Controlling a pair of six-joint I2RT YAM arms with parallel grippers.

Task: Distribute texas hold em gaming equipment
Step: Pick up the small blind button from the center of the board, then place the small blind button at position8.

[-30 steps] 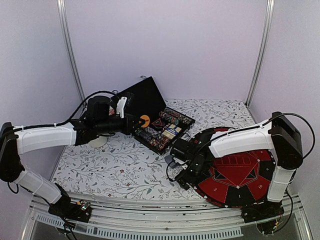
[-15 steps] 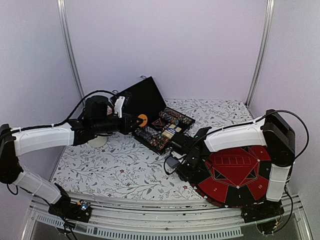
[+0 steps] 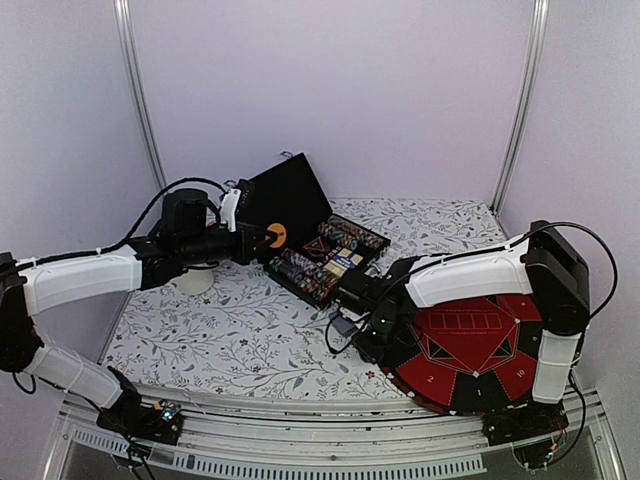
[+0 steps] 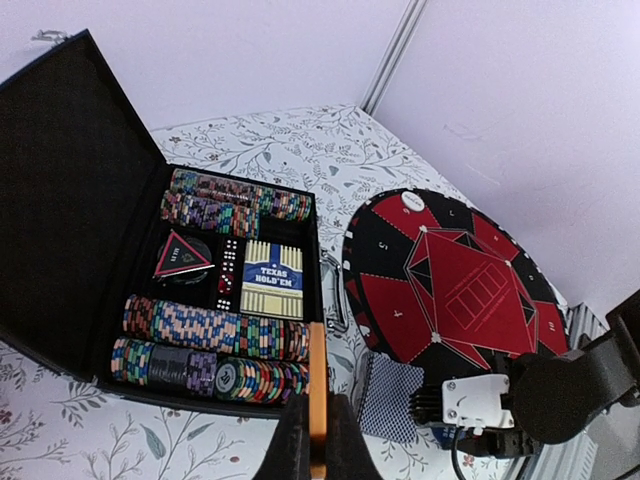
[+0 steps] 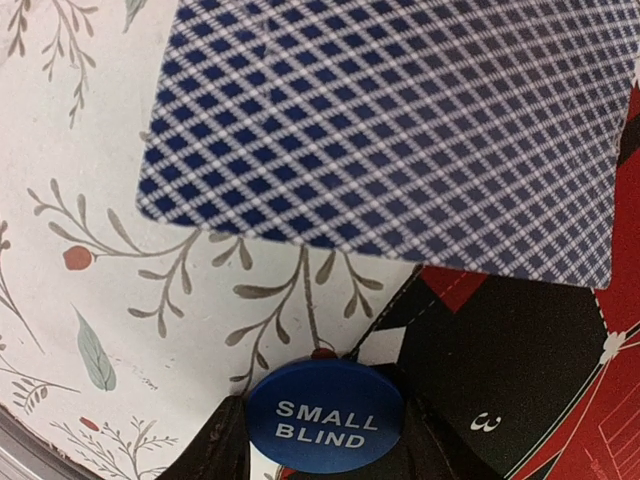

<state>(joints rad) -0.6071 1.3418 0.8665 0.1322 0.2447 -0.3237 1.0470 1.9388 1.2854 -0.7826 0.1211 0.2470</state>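
The top view shows the left tool (image 3: pixel 268 240) raised, with the open black case (image 3: pixel 290 195) ahead of it. It is clamped tight on the orange button disc (image 3: pixel 277 236), whose round face shows to that camera. In the left wrist view the same disc (image 4: pixel 317 370) is only a thin orange strip, edge-on. It stands upright between the fingers (image 4: pixel 298 440), its long line pointing straight ahead toward the rows of poker chips (image 4: pixel 200 330) in the case.

Only the right wrist view reads the blue button disc (image 5: pixel 325 412). It lies flat, label "SMALL BLIND" up, with the text running left to right. The right tool (image 5: pixel 325 445) has closed partway, and its 2 fingers (image 5: pixel 218 450) sit against the disc's opposite sides on the tabletop (image 5: pixel 80 300).

Just ahead of that tool lies a deck of playing cards (image 5: pixel 390 130), blue-checked back up. Its long axis runs crosswise, and its right end overlaps the round red and black mat (image 5: pixel 520 390). From above, that tool (image 3: pixel 352 318) hides the blue disc.
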